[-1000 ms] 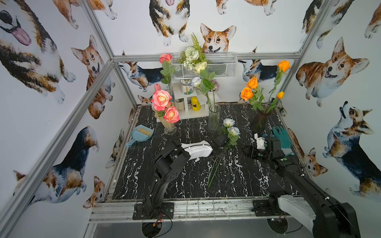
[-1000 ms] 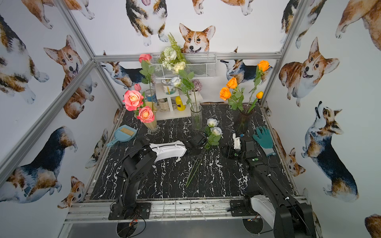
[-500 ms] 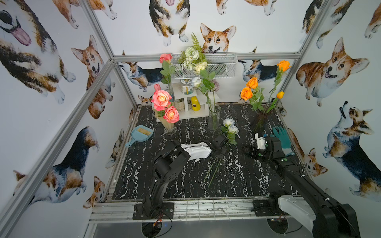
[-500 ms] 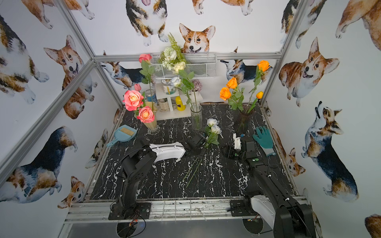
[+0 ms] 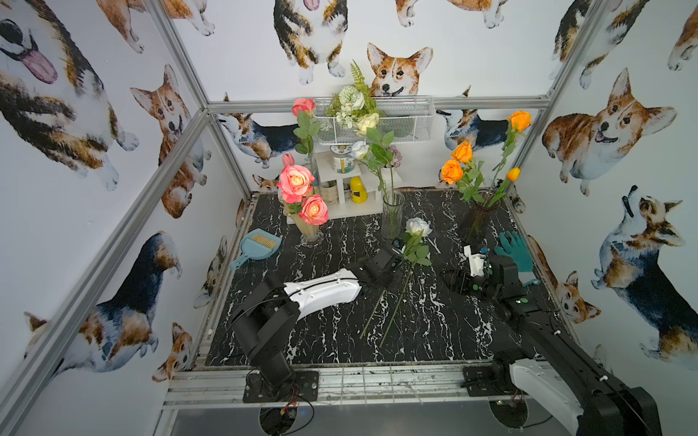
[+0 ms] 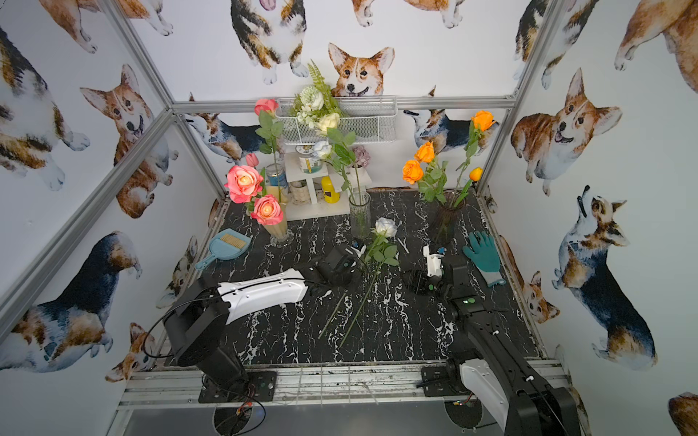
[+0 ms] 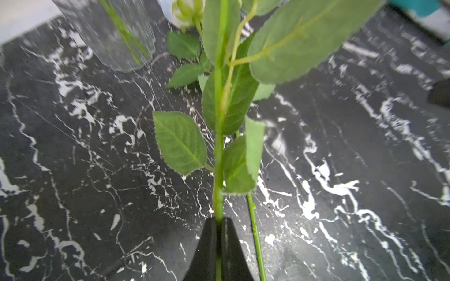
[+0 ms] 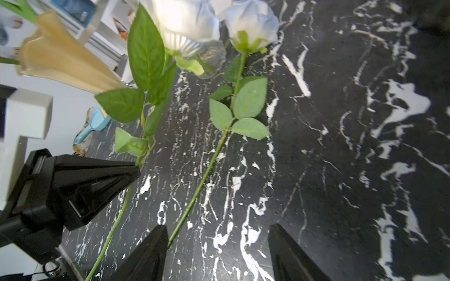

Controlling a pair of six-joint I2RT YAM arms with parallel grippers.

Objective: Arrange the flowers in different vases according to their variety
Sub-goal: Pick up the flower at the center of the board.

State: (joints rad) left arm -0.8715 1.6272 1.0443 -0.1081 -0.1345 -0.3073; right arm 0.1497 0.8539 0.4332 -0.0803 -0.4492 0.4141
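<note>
Left gripper (image 7: 219,222): clamped on the stem of a white rose (image 5: 417,226), whose head seems lifted off the counter (image 5: 332,332).
Right gripper (image 8: 218,228): jaws apart, empty.
Second white rose (image 8: 252,22): flat on the counter, stem end near the right gripper.
Clear glass vase (image 5: 393,215): upright, just behind both roses.

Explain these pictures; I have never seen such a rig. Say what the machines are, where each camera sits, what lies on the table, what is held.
Two robot arms with two-fingered grippers work at a black marble table. Two pictures look down on the whole scene; two come from cameras on the arms' wrists. Three vases stand there: a cream vase with pink flowers, a clear glass vase with a white flower, a dark vase with orange flowers. The left gripper is shut on a white rose by its stem. A second white rose lies on the table. The right gripper is open, holding nothing.
</note>
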